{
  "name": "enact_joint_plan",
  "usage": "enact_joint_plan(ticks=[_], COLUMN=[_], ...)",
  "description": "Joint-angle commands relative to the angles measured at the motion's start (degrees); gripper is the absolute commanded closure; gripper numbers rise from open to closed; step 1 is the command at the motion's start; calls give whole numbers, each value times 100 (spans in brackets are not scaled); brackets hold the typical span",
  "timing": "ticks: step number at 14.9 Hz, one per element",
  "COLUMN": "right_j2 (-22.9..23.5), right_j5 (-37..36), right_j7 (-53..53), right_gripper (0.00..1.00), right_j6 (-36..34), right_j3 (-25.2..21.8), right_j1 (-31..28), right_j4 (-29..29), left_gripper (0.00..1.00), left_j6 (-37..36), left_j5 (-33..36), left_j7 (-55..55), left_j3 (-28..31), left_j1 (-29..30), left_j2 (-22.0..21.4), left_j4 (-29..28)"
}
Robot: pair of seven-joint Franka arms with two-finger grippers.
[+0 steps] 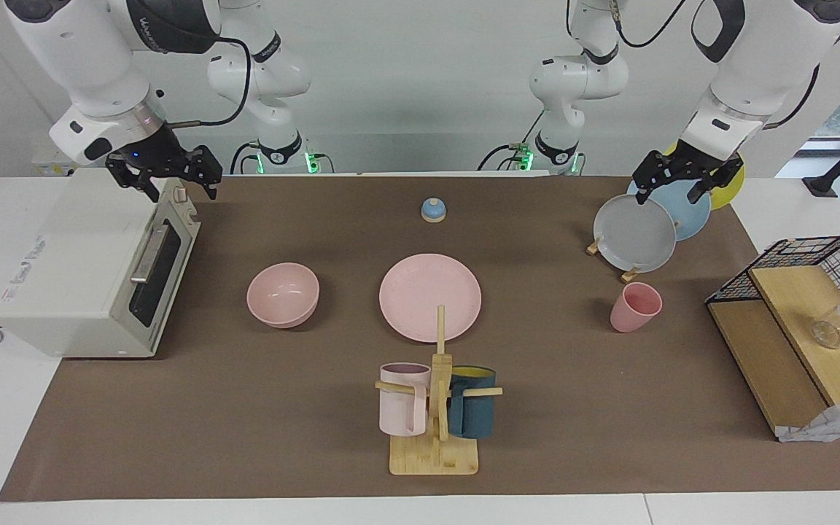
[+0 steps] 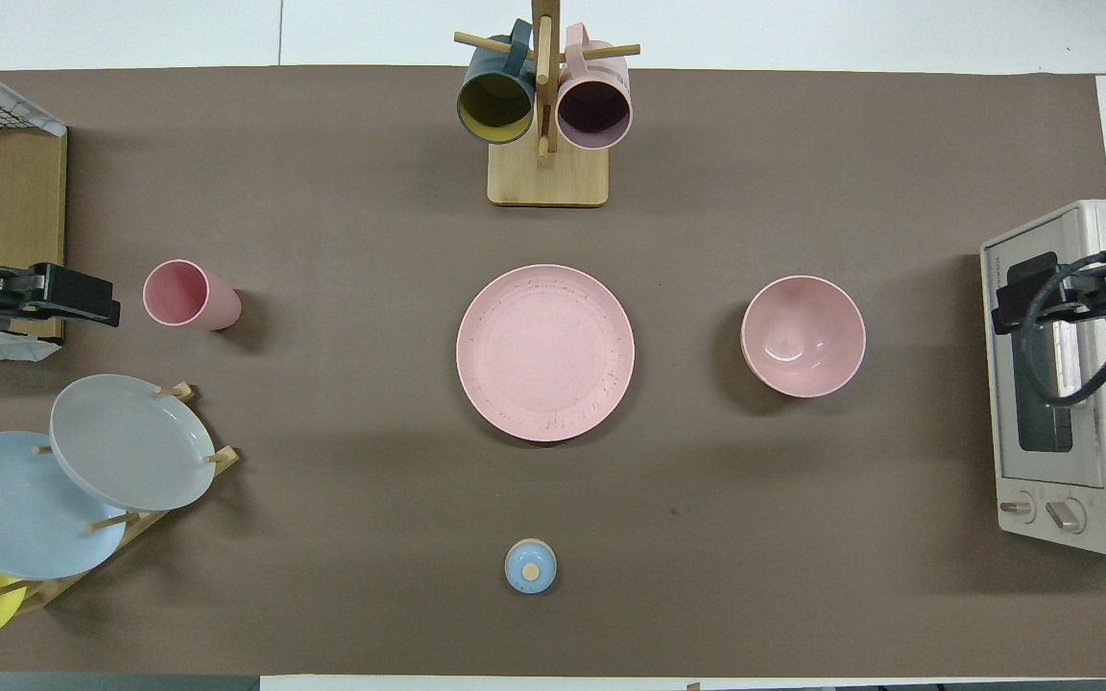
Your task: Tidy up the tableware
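Observation:
The pink plate [image 1: 430, 297] [image 2: 545, 352] lies flat in the middle of the brown mat. Beside it, toward the right arm's end, the pink bowl [image 1: 283, 294] [image 2: 803, 336] stands upright. Toward the left arm's end stands the pink cup [image 1: 635, 307] [image 2: 190, 296], mouth up. My left gripper [image 1: 675, 186] [image 2: 83, 296] hangs open high above the table near the pink cup, holding nothing. Above the toaster oven's top edge, my right gripper [image 1: 168, 182] [image 2: 1043, 297] is raised, open and empty. Neither gripper touches the tableware.
A wooden mug tree [image 1: 434, 408] with a pale-pink and a dark-teal mug stands farther from the robots than the plate. Grey plate [image 1: 635, 233], blue and yellow plates sit in a rack. A toaster oven [image 1: 92, 277], a wire-and-wood shelf [image 1: 799, 321] and a small blue knob [image 1: 433, 210] also stand here.

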Motion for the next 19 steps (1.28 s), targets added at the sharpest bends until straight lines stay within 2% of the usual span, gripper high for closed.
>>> enact_joint_plan(ticks=[1, 6, 7, 8, 9, 11, 13, 16, 19], right_j2=[-36, -9, -18, 43, 148, 254, 245, 360, 360], right_j5=[118, 196, 223, 240, 215, 214, 214, 214, 214], right_j7=[-176, 43, 149, 315, 612, 1193, 1231, 1274, 1161], right_gripper=[0, 0, 0, 0, 0, 0, 0, 0, 0], right_j6=[69, 664, 901, 1112, 1515, 2576, 3790, 4531, 4771], right_j3=[18, 80, 184, 498, 858, 1265, 1293, 1345, 1380], right_j1=[-69, -25, 53, 159, 186, 186, 212, 334, 371], right_j4=[-39, -197, -276, -329, -556, -1318, -2356, -2965, -3265], left_gripper=[0, 0, 0, 0, 0, 0, 0, 0, 0], left_j6=[-58, -67, -67, -58, -58, -58, -58, -58, -58], left_j5=[121, 121, 121, 121, 121, 121, 121, 121, 121], left_j7=[-58, -58, -58, -58, -58, -67, -76, -67, -67], left_j3=[27, 27, 35, 36, 36, 36, 36, 53, 62], left_j1=[-61, -61, -61, -44, -35, -35, -9, -8, 0], left_j2=[-59, -59, -68, -68, -68, -103, -111, -112, -112], left_j4=[-35, -35, -35, -35, -18, -9, -35, -35, -44])
